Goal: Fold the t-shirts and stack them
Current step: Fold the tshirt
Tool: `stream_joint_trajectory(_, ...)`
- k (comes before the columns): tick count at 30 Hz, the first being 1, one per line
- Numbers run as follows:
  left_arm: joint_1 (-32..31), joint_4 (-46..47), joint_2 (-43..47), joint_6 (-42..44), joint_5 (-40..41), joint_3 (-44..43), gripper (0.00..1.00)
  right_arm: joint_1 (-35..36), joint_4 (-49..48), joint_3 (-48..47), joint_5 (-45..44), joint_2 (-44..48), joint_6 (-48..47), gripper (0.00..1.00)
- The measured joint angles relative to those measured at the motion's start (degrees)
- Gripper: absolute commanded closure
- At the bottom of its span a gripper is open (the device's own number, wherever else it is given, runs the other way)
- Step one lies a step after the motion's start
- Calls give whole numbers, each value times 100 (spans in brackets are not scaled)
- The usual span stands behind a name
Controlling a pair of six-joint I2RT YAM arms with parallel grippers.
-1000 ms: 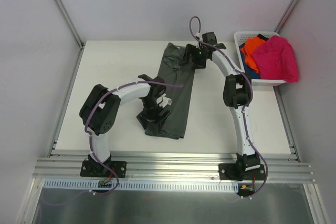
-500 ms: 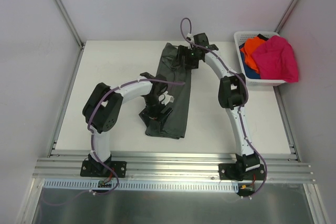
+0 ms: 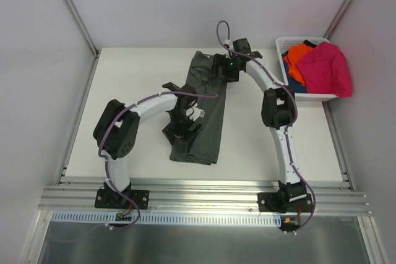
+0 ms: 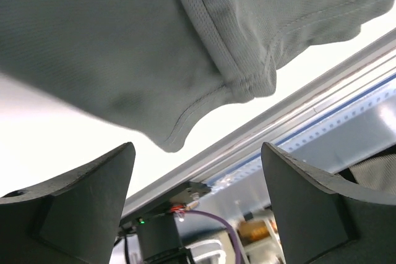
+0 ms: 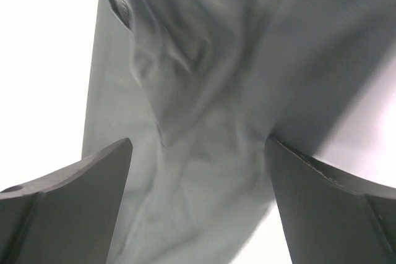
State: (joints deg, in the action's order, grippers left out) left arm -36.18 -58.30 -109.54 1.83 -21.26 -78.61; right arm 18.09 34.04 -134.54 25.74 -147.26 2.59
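Step in hand (my read): the dark grey-green t-shirt is already folded lengthwise into a long narrow strip on the table. The cross-fold, end to end, is not yet done.

L gripper is nearest and sits over the near third of the strip. Its fingers are wide apart w/ nothing between them. The hem hangs just ahead of and above the tips in the wrist view. It is a double-stitched edge on fine mesh knit, matte, w/ one corner drooping to a soft point. Beyond the hem lie bare white table and the aluminium rail.

R gripper is at the far end of the same strip, jaws also apart and empty. Directly under it the cloth is limp and rumpled, w/ creases fanning from a bunched spot and a seam or sleeve edge to its upper left. Whether the tips touch the fabric, can't tell.

Next move prob. calls for each gripper to drop and pinch both layers at an end or corner. One end then gets carried over the other w/o dragging the strip skew. The thin knit will likely slide and sag, so a shallow bite could catch the top layer only.

Farther off, to the R gripper's right, is the white lattice basket, hard plastic. It holds the rest in a heap: orange t-shirt, blue t-shirt mostly buried, and magenta t-shirt spilling over the rim. All are unfolded, so the task is early.
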Motion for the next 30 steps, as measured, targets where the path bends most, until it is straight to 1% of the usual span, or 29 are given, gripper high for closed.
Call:
stream_joint_trajectory(6, 210, -50, 706, 170, 334, -55, 14, -448, 293, 1150, -149, 1250, -184, 4)
stream_joint_trajectory(7, 282, -55, 802, 205, 382, -55, 13, -525, 352, 1294, -168, 1499, -216, 4)
stream_joint_trajectory(10, 531, -76, 911, 280, 516, -92, 13, -634, 363, 1794, -236, 2286, -280, 4)
stream_joint_trajectory(11, 640, -70, 911, 308, 542, -114, 16, -625, 369, 2009, -247, 2564, -289, 4)
stream_joint_trajectory(16, 1285, -103, 789, 363, 542, -426, 24, -216, 339, 3637, -214, 3893, -302, 5)
stream_joint_trajectory(19, 1558, -94, 715, 363, 496, -623, 25, 179, 479, 4546, -136, 4312, -286, 5)
stream_joint_trajectory(22, 1617, -131, 702, 363, 363, -643, 26, 619, 514, 5574, -76, 4656, -203, 7)
stream_joint_trajectory(25, 1615, -201, 688, 356, 146, -562, 29, 844, 645, 6439, -66, 5042, -129, 11)
stream_joint_trajectory(27, 1615, -323, 660, 354, 4, -459, 30, 866, 702, 6815, -96, 5307, -103, 12)
stream_joint_trajectory(30, 1615, -522, 522, 352, -157, -326, 30, 885, 739, 7110, -122, 5661, -103, 14)
